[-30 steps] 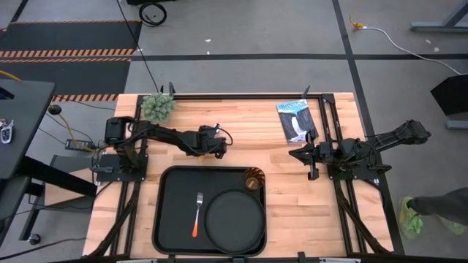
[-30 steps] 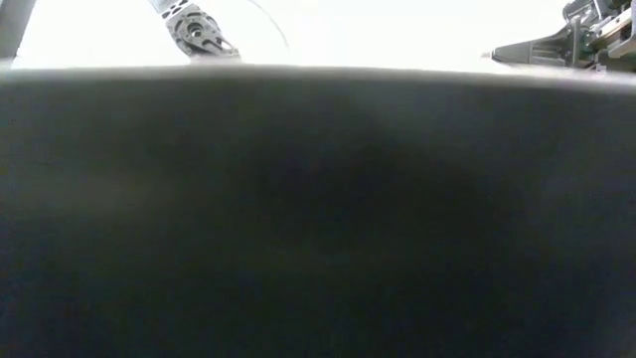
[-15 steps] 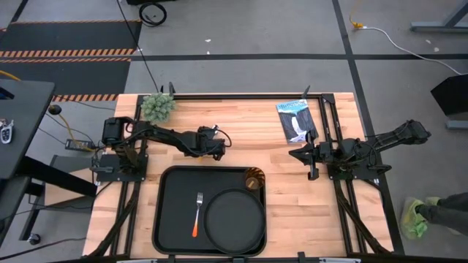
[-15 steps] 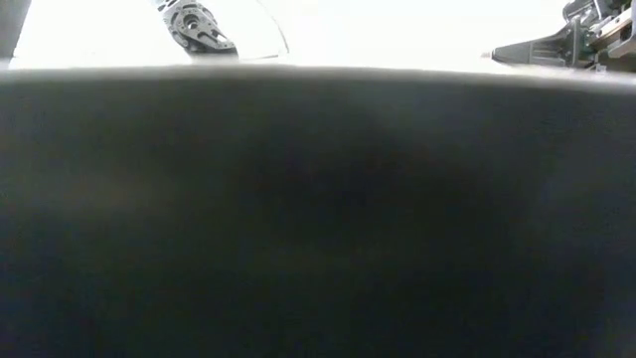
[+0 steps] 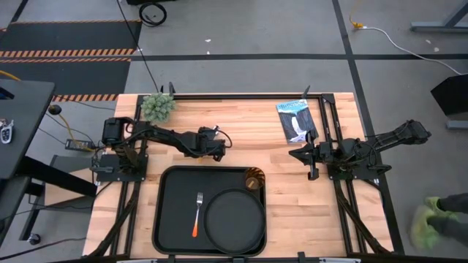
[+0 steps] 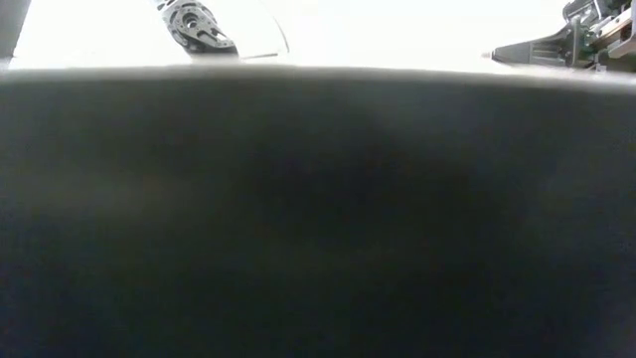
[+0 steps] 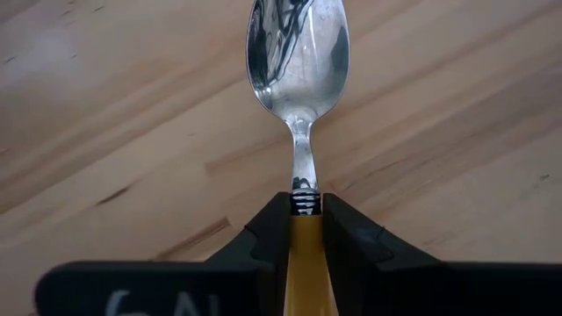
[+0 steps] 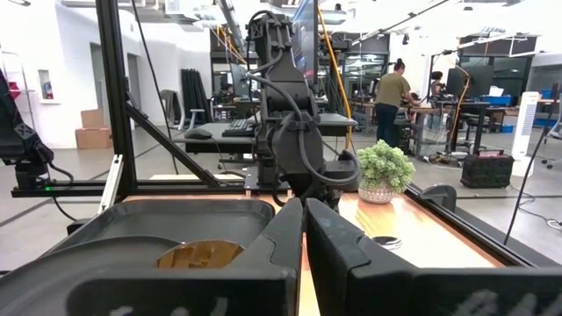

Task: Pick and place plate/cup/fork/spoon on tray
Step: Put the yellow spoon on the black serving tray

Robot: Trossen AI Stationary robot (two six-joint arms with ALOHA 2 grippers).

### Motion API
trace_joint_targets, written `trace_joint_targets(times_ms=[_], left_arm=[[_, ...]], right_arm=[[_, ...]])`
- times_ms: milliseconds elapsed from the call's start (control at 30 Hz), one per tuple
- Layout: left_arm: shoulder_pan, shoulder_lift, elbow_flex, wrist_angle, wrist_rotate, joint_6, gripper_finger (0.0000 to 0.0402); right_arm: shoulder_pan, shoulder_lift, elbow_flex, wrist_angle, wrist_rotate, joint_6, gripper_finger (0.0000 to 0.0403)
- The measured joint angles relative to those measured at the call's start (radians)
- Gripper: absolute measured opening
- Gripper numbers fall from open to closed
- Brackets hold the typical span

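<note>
The black tray (image 5: 170,212) lies at the table's near middle. On it lie the round black plate (image 5: 234,219), the fork (image 5: 197,214) with its red-orange handle, and the amber cup (image 5: 254,180) in the far right corner. My left gripper (image 5: 217,146) is just beyond the tray's far rim, shut on the spoon (image 7: 299,53). In the high view the spoon's bowl shows just beyond the gripper. My right gripper (image 5: 296,155) waits shut and empty right of the tray. My left gripper pinches the spoon's yellow-orange handle (image 7: 306,250) between its two fingers, at the end next to the metal neck. The fingers lie along the spoon. The metal bowl (image 7: 297,48) sticks out ahead of the fingertips, hollow side up, over the wooden table.
A small potted plant (image 5: 158,107) stands at the far left and a black-and-white packet (image 5: 295,120) lies at the far right. Bare wood lies between the two grippers. The low view is almost wholly blocked by the tray's dark wall (image 6: 318,209). A person's shoe (image 5: 428,223) shows beside the table.
My left gripper has shifted a little toward the table's left edge, still shut on the spoon. The person's shoe on the floor at the right has moved.
</note>
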Motion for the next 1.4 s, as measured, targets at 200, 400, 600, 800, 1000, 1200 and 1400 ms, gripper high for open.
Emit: trace_joint_targets(times_ms=[200, 400, 600, 800, 1000, 1200, 1400], left_arm=[[-0.009, 0.000, 0.000, 0.000, 0.000, 0.010, 0.0062], [-0.011, 0.000, 0.000, 0.001, 0.000, -0.005, 0.0061], [-0.016, 0.000, 0.001, 0.010, 0.000, -0.045, 0.0062], [-0.016, -0.009, 0.001, 0.003, 0.006, -0.080, 0.0061], [-0.044, -0.087, 0.003, -0.012, 0.005, -0.118, 0.0062], [-0.177, -0.171, 0.004, -0.083, 0.007, -0.228, 0.0063], [-0.383, -0.190, 0.004, -0.217, 0.004, -0.480, 0.0063]], right_arm=[[0.000, 0.000, 0.000, 0.000, 0.000, 0.000, 0.0023], [0.000, 0.000, 0.000, 0.000, 0.000, 0.000, 0.0023], [0.000, 0.000, 0.000, 0.000, 0.000, 0.000, 0.0023], [0.000, 0.000, 0.000, 0.000, 0.000, 0.000, 0.0023], [0.000, 0.000, 0.000, 0.000, 0.000, 0.000, 0.0023], [0.000, 0.000, 0.000, 0.000, 0.000, 0.000, 0.0023], [0.000, 0.000, 0.000, -0.001, 0.000, 0.000, 0.0023]])
